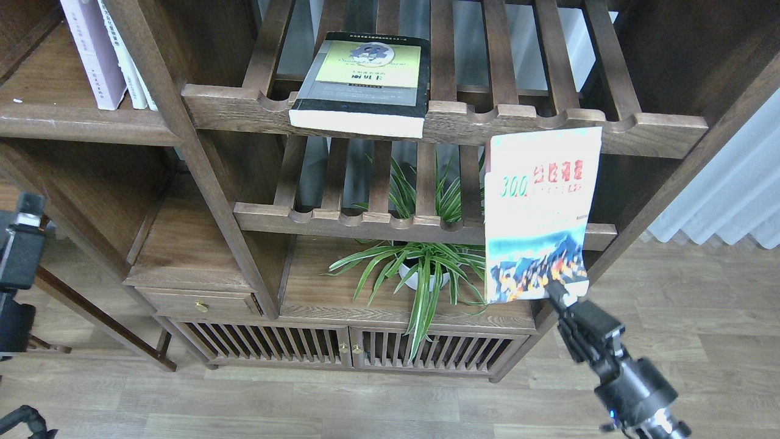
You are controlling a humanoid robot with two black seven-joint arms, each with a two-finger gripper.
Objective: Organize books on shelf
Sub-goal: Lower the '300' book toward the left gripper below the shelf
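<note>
mid-carry: right gripper [556,291] clamped on the lower right corner of the colourful "300" book [539,216], held upright in front of the right end of the slatted racks [548,125], top edge overlapping the upper rack's notched rail. left gripper [23,235] low at the left edge of view, dark and end-on, fingers impossible to tell apart. probably heading for the solid shelf [73,119] at upper left, where the pale lavender-white book [94,52] already stands beside thin white-spined books [131,61]. calls for a long leftward sweep, keeping the cover clear of the rails. thick black-edged book [365,82] lying flat on the upper rack, overhanging its front rail, right in the path. spider plant [420,262] below, on the cabinet top.
</note>
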